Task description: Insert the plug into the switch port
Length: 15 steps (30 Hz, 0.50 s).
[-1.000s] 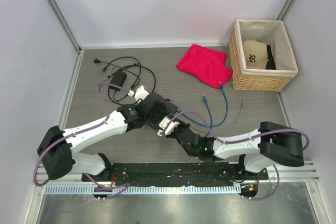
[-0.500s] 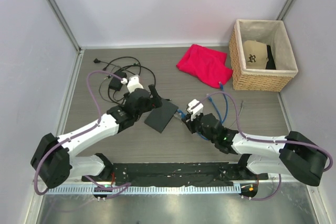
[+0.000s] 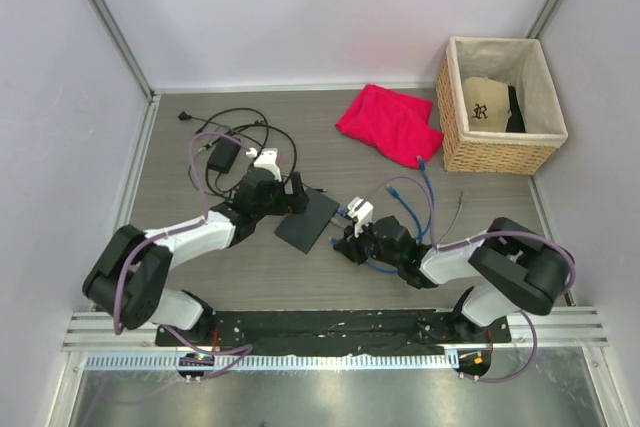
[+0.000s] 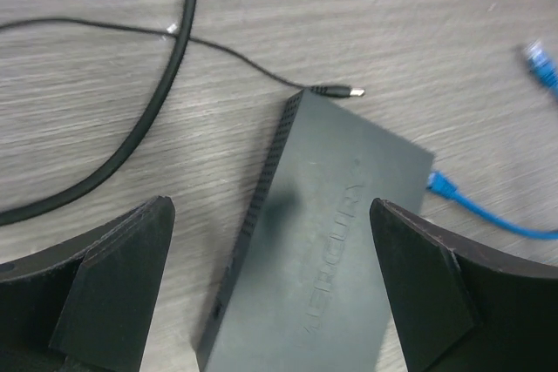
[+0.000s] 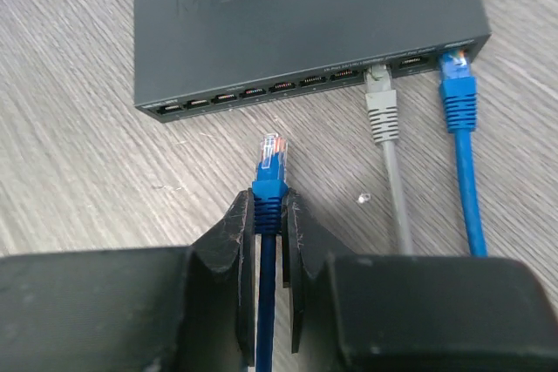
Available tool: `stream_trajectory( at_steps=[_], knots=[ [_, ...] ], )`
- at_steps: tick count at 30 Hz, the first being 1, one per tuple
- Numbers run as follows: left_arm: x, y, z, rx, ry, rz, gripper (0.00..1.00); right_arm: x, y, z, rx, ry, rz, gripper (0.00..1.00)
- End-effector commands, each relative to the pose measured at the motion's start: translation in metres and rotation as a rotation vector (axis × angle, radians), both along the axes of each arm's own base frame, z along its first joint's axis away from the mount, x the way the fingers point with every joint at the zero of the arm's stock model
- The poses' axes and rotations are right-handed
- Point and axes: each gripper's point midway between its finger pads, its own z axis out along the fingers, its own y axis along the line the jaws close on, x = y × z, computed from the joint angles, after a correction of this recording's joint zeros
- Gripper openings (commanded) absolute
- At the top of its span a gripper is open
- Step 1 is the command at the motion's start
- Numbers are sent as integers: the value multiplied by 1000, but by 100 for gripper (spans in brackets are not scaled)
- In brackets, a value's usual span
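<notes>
Pinching the blue clear-tipped network plug (image 5: 271, 161) by its boot, the right gripper (image 5: 270, 215) had its fingers clamped tight on it. The tip sat just short of the port row on the flat dark grey rectangular switch (image 5: 296, 15), which lay on the grey wood-grain table (image 5: 70, 154). A grey plug (image 5: 380, 106) and a second blue plug (image 5: 459, 93) were already in ports. The left gripper (image 4: 268, 206) hovered over the switch, fingers spread wide apart.
</notes>
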Motion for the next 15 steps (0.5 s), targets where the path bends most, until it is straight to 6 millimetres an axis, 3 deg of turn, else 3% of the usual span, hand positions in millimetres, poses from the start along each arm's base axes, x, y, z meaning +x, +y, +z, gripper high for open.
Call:
stream_trajectory(
  at_steps=[1,8,15],
  knots=[
    [18,-13,0,-24,-17,-114,100,16,17,20,104,-83,19,1],
    [13,-20,-21,-27,59,-176,96,29,7,15,85,-117,-57,1],
    [9,-19,-39,0,125,-177,89,39,11,12,96,-120,-71,1]
  ],
)
